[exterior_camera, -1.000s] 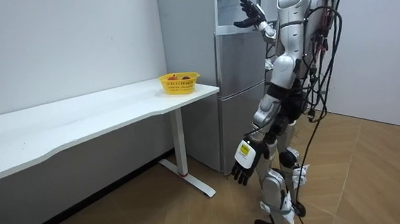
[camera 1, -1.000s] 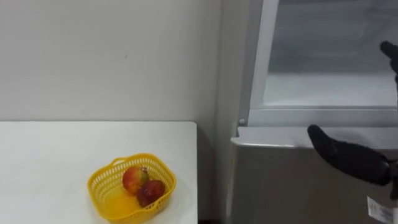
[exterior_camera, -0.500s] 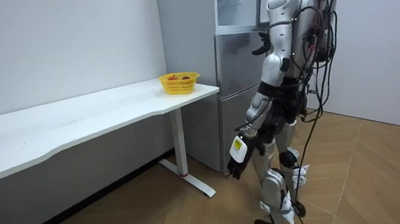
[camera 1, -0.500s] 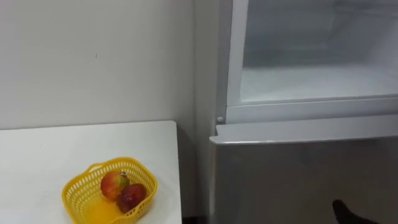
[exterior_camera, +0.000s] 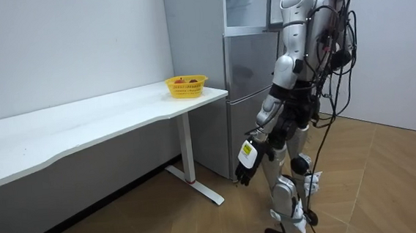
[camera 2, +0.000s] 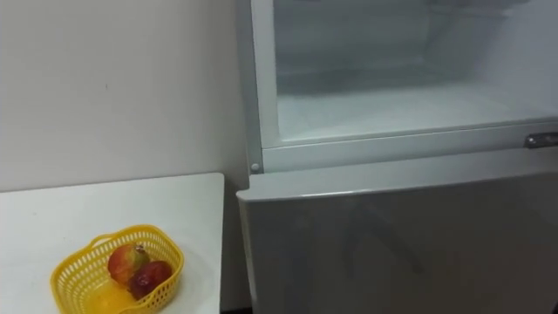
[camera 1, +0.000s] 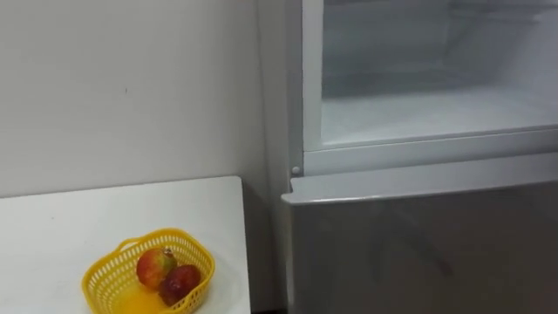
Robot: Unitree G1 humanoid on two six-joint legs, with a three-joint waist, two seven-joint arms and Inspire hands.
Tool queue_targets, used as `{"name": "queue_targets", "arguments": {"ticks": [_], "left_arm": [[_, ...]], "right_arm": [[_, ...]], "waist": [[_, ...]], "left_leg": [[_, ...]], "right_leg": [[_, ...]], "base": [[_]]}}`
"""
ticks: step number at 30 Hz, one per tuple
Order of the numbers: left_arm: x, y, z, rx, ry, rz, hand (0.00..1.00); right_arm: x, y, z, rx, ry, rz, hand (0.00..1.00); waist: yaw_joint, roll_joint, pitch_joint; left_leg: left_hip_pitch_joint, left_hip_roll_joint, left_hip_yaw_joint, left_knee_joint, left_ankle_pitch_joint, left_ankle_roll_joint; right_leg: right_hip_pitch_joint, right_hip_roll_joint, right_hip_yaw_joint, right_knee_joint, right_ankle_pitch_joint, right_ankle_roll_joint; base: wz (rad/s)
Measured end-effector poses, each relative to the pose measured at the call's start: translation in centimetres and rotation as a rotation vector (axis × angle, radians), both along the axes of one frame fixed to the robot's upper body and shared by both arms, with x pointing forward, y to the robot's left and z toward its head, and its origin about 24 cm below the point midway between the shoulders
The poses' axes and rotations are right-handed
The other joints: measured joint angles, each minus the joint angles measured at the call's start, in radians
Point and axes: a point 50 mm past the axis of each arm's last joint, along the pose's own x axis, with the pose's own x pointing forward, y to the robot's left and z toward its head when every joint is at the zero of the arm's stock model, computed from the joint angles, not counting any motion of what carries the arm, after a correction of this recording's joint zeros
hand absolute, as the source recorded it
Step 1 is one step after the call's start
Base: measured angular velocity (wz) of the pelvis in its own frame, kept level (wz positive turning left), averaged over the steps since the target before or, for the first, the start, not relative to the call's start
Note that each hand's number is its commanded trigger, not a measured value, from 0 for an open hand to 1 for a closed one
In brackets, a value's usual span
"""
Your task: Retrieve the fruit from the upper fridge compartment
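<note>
One fridge (camera 1: 418, 244), one basket (camera 1: 98, 272), two fruits (camera 1: 154, 265) (camera 1: 180, 283)

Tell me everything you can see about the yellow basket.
The basket is yellow plastic lattice with rounded corners and a loop handle at the rim. It is upright and open on top. It stands on the white table, near the end beside the fridge, without touching the fridge. Inside, a red-yellow fruit and a dark red fruit lie touching. Something orange shows under them, but I can't make out what it is.

Silver-grey shell, black trailing cables, black robot hand (exterior_camera: 243, 174) with white tag.
</note>
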Motion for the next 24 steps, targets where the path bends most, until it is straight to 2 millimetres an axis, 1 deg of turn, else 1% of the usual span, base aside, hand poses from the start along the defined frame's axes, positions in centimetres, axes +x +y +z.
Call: {"name": "queue_targets", "arguments": {"ticks": [3, 5, 6, 8, 11, 13, 16, 19, 21, 23, 24], "left_arm": [[-0.1, 0.1, 0.0, 0.009, -0.008, 0.026, 0.0], [-0.1, 0.2, 0.1, 0.012, -0.011, 0.041, 0.0], [-0.1, 0.3, 0.1, 0.014, -0.013, 0.047, 0.0], [0.1, 0.5, 0.1, 0.019, -0.028, 0.073, 0.0], [0.3, 0.6, 0.2, 0.021, -0.039, 0.083, 0.0], [0.4, 0.5, 0.2, 0.024, -0.049, 0.082, 0.0], [0.6, 0.5, 0.2, 0.03, -0.056, 0.088, 0.0], [0.4, 0.6, 0.2, 0.034, -0.054, 0.099, 0.0], [0.0, 0.9, 0.3, 0.042, -0.049, 0.13, 0.0], [-0.6, 1.4, 0.4, 0.054, -0.044, 0.176, 0.0], [-0.8, 1.5, 0.4, 0.057, -0.041, 0.187, 0.0]], "right_arm": [[-1.4, -0.6, -2.0, 0.027, 0.104, -0.054, 0.0], [-3.1, -1.2, -3.7, 0.042, 0.214, -0.109, 0.0], [-3.5, -1.4, -4.2, 0.043, 0.246, -0.117, 0.0], [-5.4, -2.0, -5.7, 0.045, 0.371, -0.165, 0.0], [-6.9, -2.0, -6.7, 0.067, 0.459, -0.188, 0.0], [-7.1, -1.9, -7.1, 0.08, 0.492, -0.19, 0.0], [-6.8, -1.8, -7.6, 0.134, 0.502, -0.246, 0.0], [-6.5, -2.0, -8.0, 0.189, 0.516, -0.319, 0.0], [-6.4, -2.4, -8.1, 0.246, 0.505, -0.414, 0.0], [-7.3, -3.5, -8.2, 0.349, 0.46, -0.617, 0.0], [-7.6, -3.8, -8.1, 0.38, 0.439, -0.676, 0.0]], "waist": [[0.002, -0.004, 0.0012], [0.003, -0.005, 0.0007], [0.003, -0.006, 0.0009], [0.004, -0.009, 0.0012], [0.006, -0.013, 0.0034], [0.007, -0.016, 0.0052], [0.013, -0.019, 0.0075], [0.029, -0.024, 0.0086], [0.027, -0.027, 0.0095], [0.022, -0.032, 0.0107], [0.021, -0.033, 0.0106]], "left_leg": [[-0.002, -0.001, -0.007, 0.0, 0.0, 0.0], [-0.001, -0.002, -0.011, -0.005, 0.0, 0.0], [-0.001, -0.002, -0.012, -0.005, 0.0, 0.0], [0.002, -0.002, -0.014, -0.005, 0.0, 0.0], [0.006, -0.002, -0.015, -0.005, 0.0, 0.0], [0.009, -0.002, -0.015, -0.005, 0.0, 0.0], [0.009, -0.002, -0.014, -0.006, 0.0, 0.0], [0.009, -0.003, -0.012, -0.007, 0.0, 0.0], [0.009, -0.004, -0.021, -0.007, 0.0, 0.0], [0.006, -0.007, -0.044, -0.006, 0.0, 0.0], [0.008, -0.008, -0.047, -0.006, 0.0, 0.0]], "right_leg": [[0.005, 0.001, -0.002, -0.004, 0.0, 0.0], [0.015, 0.002, -0.003, -0.021, 0.001, 0.0], [0.017, 0.002, -0.003, -0.022, 0.001, 0.0], [0.022, 0.002, -0.008, -0.025, 0.001, 0.001], [0.033, 0.002, -0.013, -0.037, 0.001, 0.0], [0.036, 0.002, -0.014, -0.038, 0.001, 0.0], [0.035, 0.002, -0.01, -0.038, 0.0, 0.0], [0.031, 0.002, -0.002, -0.038, 0.0, 0.001], [0.032, 0.0, -0.017, -0.042, 0.0, 0.001], [0.045, -0.001, -0.029, -0.052, -0.001, 0.002], [0.047, -0.001, -0.031, -0.053, -0.002, 0.002]], "base": [[0.09], [0.06], [0.07], [0.06], [0.03], [0.0], [-0.01], [0.0], [0.14], [0.27], [0.25]]}}
